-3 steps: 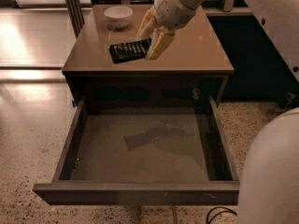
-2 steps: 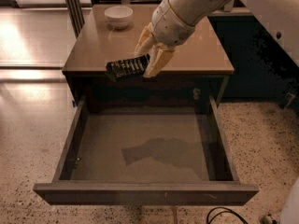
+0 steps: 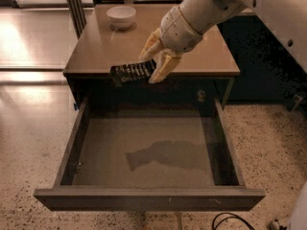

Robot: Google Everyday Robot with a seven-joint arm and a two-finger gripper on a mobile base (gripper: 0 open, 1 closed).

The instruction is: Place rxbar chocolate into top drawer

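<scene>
The rxbar chocolate (image 3: 130, 73) is a flat black bar with white lettering, held roughly level in the air just past the cabinet top's front edge, above the back of the drawer. My gripper (image 3: 153, 66) is shut on its right end, cream fingers (image 3: 163, 66) above and below it. The top drawer (image 3: 148, 198) is pulled fully open below, wide and shallow with a smooth grey-brown bottom that bears the arm's shadow and nothing else.
A white bowl (image 3: 121, 16) stands at the back left of the brown cabinet top (image 3: 96, 47). A dark blue cabinet (image 3: 268, 71) stands to the right. A black cable (image 3: 230, 220) lies on the speckled floor by the drawer's front right corner.
My gripper has carried the bar forward off the cabinet top, toward the camera and a little left, so it now hangs over the open drawer's back edge.
</scene>
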